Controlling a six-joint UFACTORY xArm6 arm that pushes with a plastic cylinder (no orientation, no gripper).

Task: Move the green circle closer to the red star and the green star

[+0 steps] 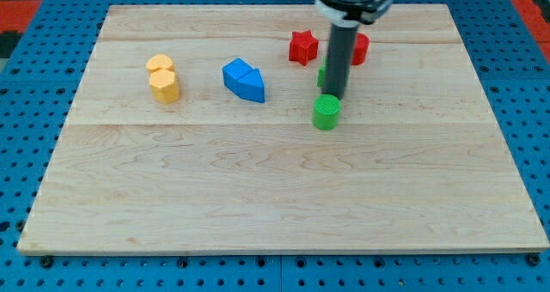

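Observation:
The green circle [326, 113] is a small green cylinder right of the board's middle. My tip [334, 98] stands just above it in the view, touching or nearly touching its top edge. The red star [302, 47] lies higher up, near the view's top. The green star [322, 76] is mostly hidden behind the rod; only a green sliver shows at the rod's left side, between the red star and the green circle.
A red block [359, 49] sits right of the rod, partly hidden, shape unclear. Two blue blocks [244, 79] lie together left of centre. Two yellow blocks [162, 76] stand close together at the view's left. The wooden board [275, 197] rests on a blue pegboard.

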